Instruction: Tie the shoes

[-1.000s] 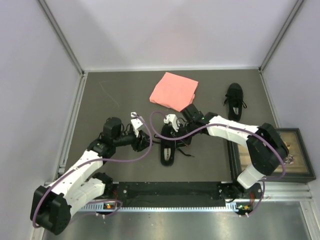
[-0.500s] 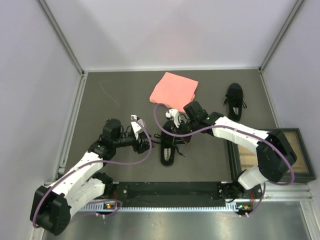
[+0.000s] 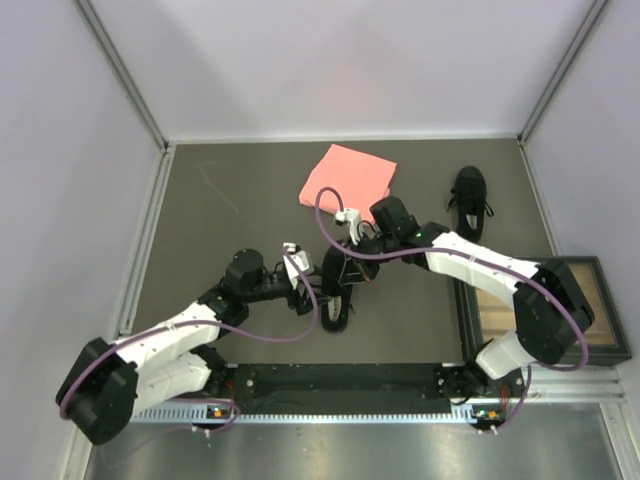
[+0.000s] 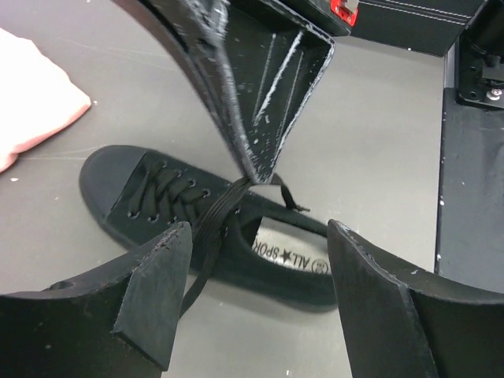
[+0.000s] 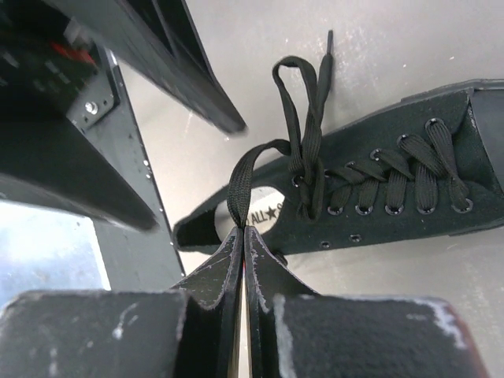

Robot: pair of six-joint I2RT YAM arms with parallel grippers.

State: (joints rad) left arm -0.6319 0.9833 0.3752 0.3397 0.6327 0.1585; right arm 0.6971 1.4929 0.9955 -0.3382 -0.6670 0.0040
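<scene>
One black shoe lies at the table's middle, its toe toward the far side and its pale insole showing. My right gripper is shut on a loop of its black lace and holds it slack above the shoe's opening. It also shows in the top view. My left gripper is open and empty, just left of the shoe, with the slack lace running past its left finger. It also shows in the top view. The second black shoe lies apart at the far right.
A pink folded cloth lies just beyond the near shoe. A framed box sits at the right edge. A black rail runs along the near edge. Grey walls close in the table.
My left arm has swung right, bringing its open gripper up beside the shoe. My right gripper has moved toward the far side, holding the lace.
</scene>
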